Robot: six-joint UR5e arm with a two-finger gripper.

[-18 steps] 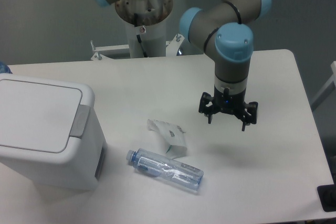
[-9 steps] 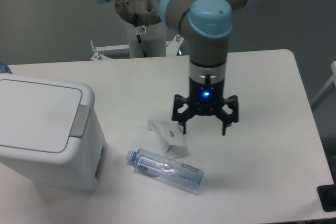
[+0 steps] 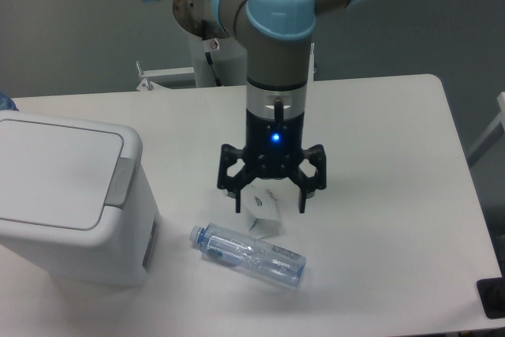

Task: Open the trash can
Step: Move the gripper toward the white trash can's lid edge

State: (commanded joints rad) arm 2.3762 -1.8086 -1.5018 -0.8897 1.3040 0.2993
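The trash can (image 3: 63, 195) is a large white boxy bin at the left of the table, with its flat lid down and a grey push tab (image 3: 120, 181) on its right edge. My gripper (image 3: 271, 204) hangs open over the middle of the table, pointing down, well to the right of the bin. Its fingers hang well above a small white carton (image 3: 263, 212) without closing on it. A blue light glows on the gripper body.
A clear plastic bottle (image 3: 247, 255) lies on its side in front of the carton, near the table's front. The arm's base column (image 3: 215, 37) stands at the back. The table's right edge runs at about x=600.
The arm has swung left across the table, carrying the open gripper from the right side to above the white carton. The bin, carton and bottle have not moved.
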